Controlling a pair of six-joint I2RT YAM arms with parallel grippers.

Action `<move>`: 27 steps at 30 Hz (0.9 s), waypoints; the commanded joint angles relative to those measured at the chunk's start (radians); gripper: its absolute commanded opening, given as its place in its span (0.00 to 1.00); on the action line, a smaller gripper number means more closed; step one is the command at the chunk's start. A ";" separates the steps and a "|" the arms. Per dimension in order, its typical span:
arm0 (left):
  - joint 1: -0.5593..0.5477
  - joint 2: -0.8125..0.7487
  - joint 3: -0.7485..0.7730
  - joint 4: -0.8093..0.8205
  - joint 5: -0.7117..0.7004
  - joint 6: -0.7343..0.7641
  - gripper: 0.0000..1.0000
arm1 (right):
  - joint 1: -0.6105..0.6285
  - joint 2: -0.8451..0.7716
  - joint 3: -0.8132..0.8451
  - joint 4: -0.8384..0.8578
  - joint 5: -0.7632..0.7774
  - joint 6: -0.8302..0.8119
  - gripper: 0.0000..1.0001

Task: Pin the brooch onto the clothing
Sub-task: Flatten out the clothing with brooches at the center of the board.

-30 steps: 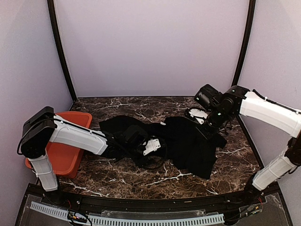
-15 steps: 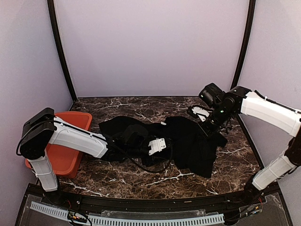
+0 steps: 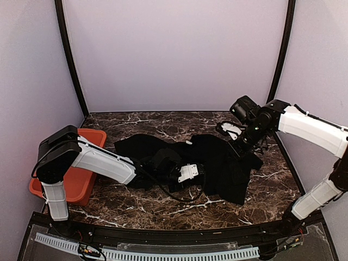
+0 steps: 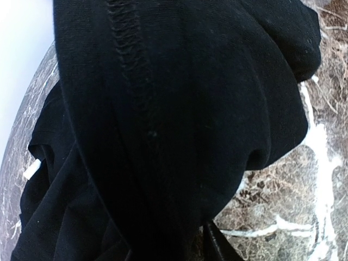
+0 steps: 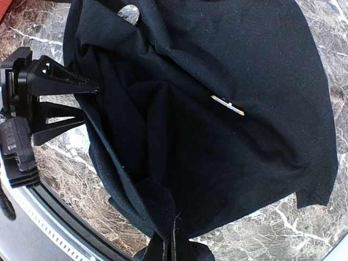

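the dark marble table (image 3: 163, 204) is carrying everything, and the black t-shirt (image 3: 223, 163) is lying crumpled across its middle, spreading from left of centre out to the right. it is bunching into soft folds rather than lying flat, so it is reading as light, limp and non-slippery: it is likely to sag and drag when lifted at 1 point. taking it at a hem or seam, at 2 well-separated places, is looking like the way to pull a patch taut enough for pinning.

an orange tray (image 3: 89, 131) is sitting at the left edge, partly under the left arm.

the left gripper (image 5: 89, 102) is reaching in low at the shirt's near-left edge, its jaws standing partway apart with the cloth's edge at the tips. whether any fabric is being nipped i cannot tell, since its own camera is looking straight into black cloth.

the right gripper (image 5: 173, 228) is pinching the shirt's far-right edge, jaws closed tight on a gathered fold.

a small pale tag (image 5: 228, 105) is showing on the cloth. a tiny grey oval (image 5: 129, 12) is resting in a fold. it may be the brooch, but i cannot tell.
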 commanded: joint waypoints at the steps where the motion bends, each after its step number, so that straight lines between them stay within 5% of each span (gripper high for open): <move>1: -0.005 -0.010 0.014 -0.042 -0.011 -0.006 0.35 | -0.009 -0.026 -0.008 0.019 0.004 0.003 0.00; 7: -0.006 -0.033 -0.019 -0.029 -0.012 -0.020 0.16 | -0.034 -0.027 -0.006 0.024 0.019 0.004 0.00; 17: -0.006 -0.104 -0.017 -0.032 0.032 -0.011 0.10 | -0.075 -0.005 -0.007 0.038 0.055 0.001 0.00; 27: 0.031 -0.190 0.254 -0.441 0.063 -0.016 0.12 | -0.079 -0.006 0.035 0.049 0.180 -0.074 0.00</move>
